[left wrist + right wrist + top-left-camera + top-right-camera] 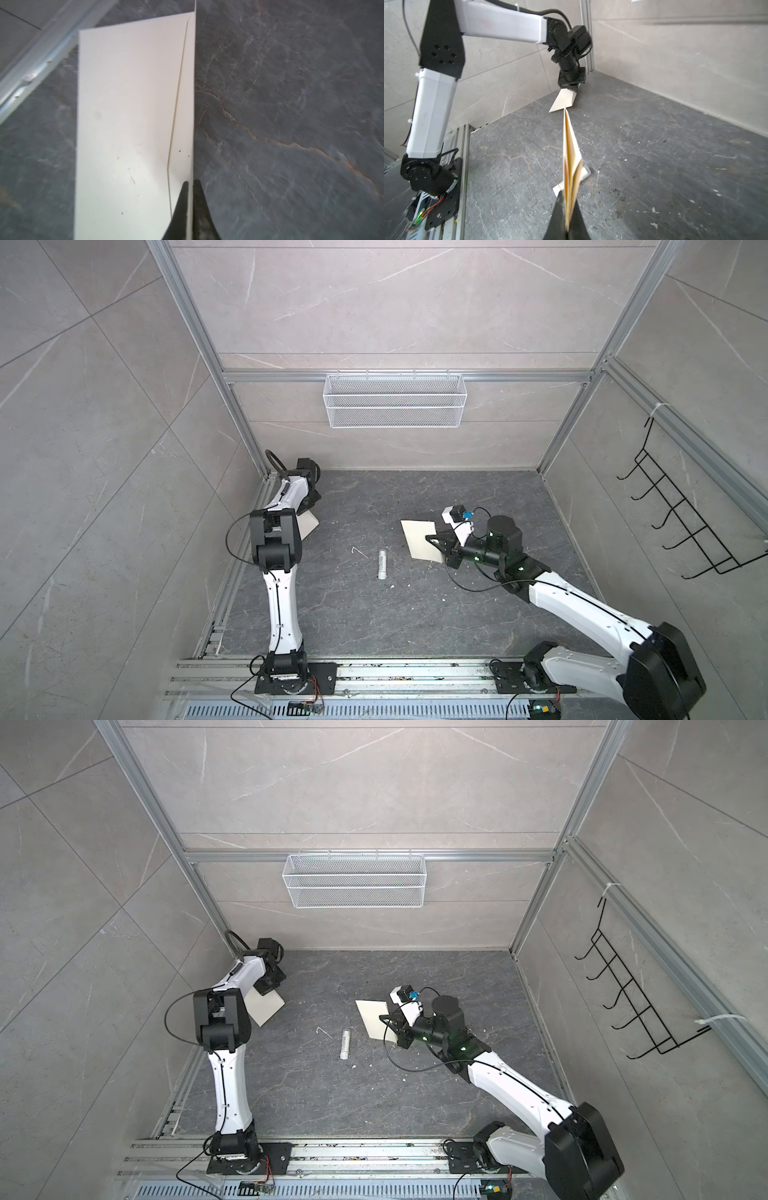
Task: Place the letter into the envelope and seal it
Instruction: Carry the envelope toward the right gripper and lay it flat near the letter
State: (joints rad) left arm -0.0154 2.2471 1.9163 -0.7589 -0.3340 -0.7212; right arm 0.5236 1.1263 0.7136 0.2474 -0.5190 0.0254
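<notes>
Right gripper (568,197) clamps folded tan-cream paper letter (571,149) edge-on over dark marble table (654,155). Left gripper (191,182) pinches long cream-white paper envelope (128,114) by one edge.

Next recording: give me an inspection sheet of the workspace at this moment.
Surface: dark marbled tabletop, scattered white flecks.
Job's things: envelope and folded letter, each gripped, apart; letter not inserted.
Clutter: white tube lying mid-table; small white scrap.
Grippers: left gripper shut on envelope's edge; right gripper shut on letter.
Cables: black cable loops at both arms.
Surroundings: mesh basket on back wall, hook rack on side wall.
</notes>
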